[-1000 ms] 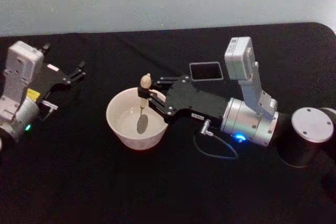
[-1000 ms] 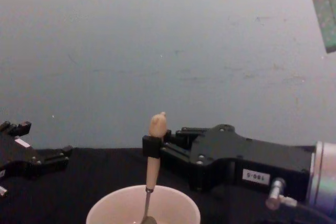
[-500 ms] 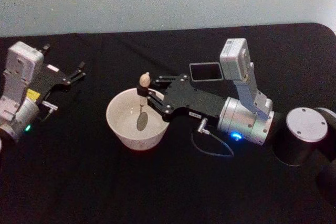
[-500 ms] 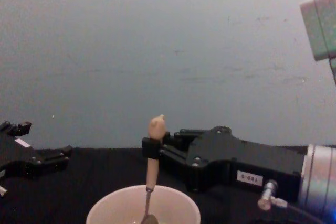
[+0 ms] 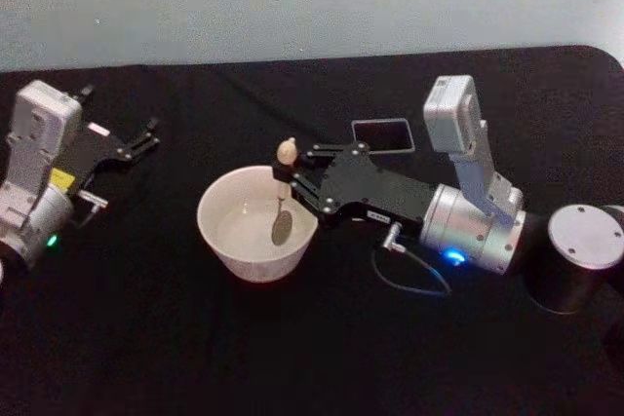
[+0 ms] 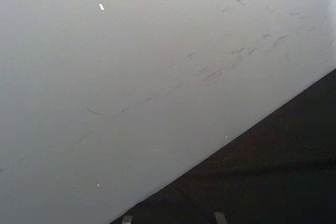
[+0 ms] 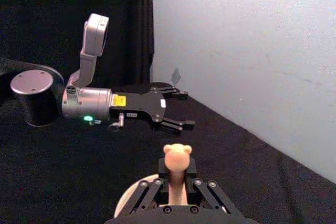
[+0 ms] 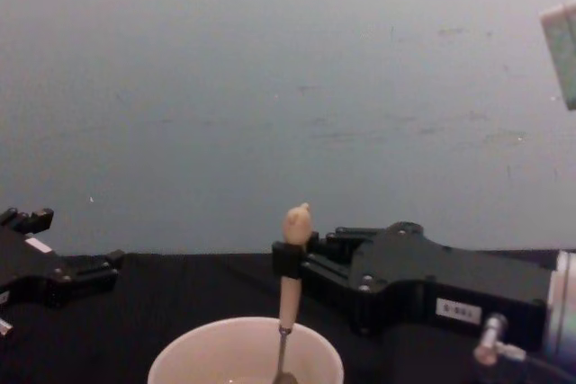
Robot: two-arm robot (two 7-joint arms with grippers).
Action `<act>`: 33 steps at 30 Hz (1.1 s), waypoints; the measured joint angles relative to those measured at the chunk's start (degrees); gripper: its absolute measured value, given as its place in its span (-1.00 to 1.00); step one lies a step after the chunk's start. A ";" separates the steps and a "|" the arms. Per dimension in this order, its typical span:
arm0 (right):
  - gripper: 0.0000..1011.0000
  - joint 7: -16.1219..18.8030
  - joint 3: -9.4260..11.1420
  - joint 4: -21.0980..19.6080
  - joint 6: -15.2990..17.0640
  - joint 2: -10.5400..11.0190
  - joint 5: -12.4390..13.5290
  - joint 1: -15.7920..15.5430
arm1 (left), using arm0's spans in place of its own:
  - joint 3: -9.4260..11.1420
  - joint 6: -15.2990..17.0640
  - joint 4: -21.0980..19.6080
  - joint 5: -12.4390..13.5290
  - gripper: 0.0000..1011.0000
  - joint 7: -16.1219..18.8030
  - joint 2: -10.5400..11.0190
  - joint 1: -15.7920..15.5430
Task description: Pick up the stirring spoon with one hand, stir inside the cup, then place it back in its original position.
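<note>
My right pincer (image 5: 292,180) clenches the stirring spoon (image 5: 282,213) upright, bowl down in the cup (image 5: 216,200). The holder (image 5: 382,133) lies at two o'clock, and my left pincer (image 5: 144,135) rests released at nine.

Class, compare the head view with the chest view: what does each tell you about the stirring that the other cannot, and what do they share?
Head view: looking down, the dark bowl of the stirring spoon sits inside the cup, and the dark square holder lies behind the right gripper. Chest view: from the side, the spoon stands nearly upright, with the jaws clamped just below its knob, above the cup's rim. Both: the right gripper shut on the spoon over the cup, and the left gripper parked at the left.
</note>
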 joint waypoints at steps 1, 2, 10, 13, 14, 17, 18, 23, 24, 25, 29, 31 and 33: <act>-0.66 0.03 0.08 -0.21 0.09 0.18 0.08 -0.17 | 0.00 0.00 0.00 0.00 0.98 0.00 0.00 0.00; -0.66 0.06 0.15 -0.39 0.18 0.33 0.15 -0.33 | 0.00 0.00 0.00 0.00 0.98 0.00 0.00 0.00; -0.66 0.11 0.80 -2.10 1.01 1.81 0.69 -1.61 | 0.00 0.00 0.00 0.00 0.98 0.00 0.00 0.00; -0.66 0.26 1.02 -2.65 1.18 2.34 0.97 -1.98 | 0.00 0.00 0.00 0.00 0.98 0.00 0.00 0.00; -0.66 0.33 1.06 -2.77 1.20 2.43 1.02 -2.04 | 0.00 0.00 0.00 0.00 0.98 0.00 0.00 0.00; -0.66 0.59 1.06 -3.30 1.37 2.75 1.24 -2.29 | 0.00 0.00 0.00 0.00 0.98 0.00 0.00 0.00; -0.66 0.64 1.03 -3.38 1.40 2.80 1.26 -2.31 | 0.00 0.00 0.00 0.00 0.98 0.00 0.00 0.00; -0.66 1.31 0.39 -3.90 1.53 2.90 1.44 -2.40 | 0.00 0.00 0.00 0.00 0.98 0.00 0.00 0.00; -0.66 1.49 0.15 -3.95 1.53 2.85 1.46 -2.39 | 0.00 0.00 0.00 0.00 0.98 0.00 0.00 0.00; -0.66 1.61 0.00 -3.96 1.52 2.80 1.47 -2.35 | 0.00 0.00 0.00 0.00 0.98 0.00 0.00 0.00; -0.66 2.03 -0.62 -3.98 1.41 2.57 1.49 -2.12 | 0.00 0.00 0.00 0.00 0.98 0.00 0.00 0.00; -0.66 2.18 -0.97 -3.79 1.29 2.28 1.47 -1.89 | 0.00 0.00 0.00 0.00 0.98 0.00 0.00 0.00; -0.66 2.19 -1.33 -3.37 1.17 1.86 1.40 -1.57 | 0.00 0.00 0.00 0.00 0.98 0.00 0.00 0.00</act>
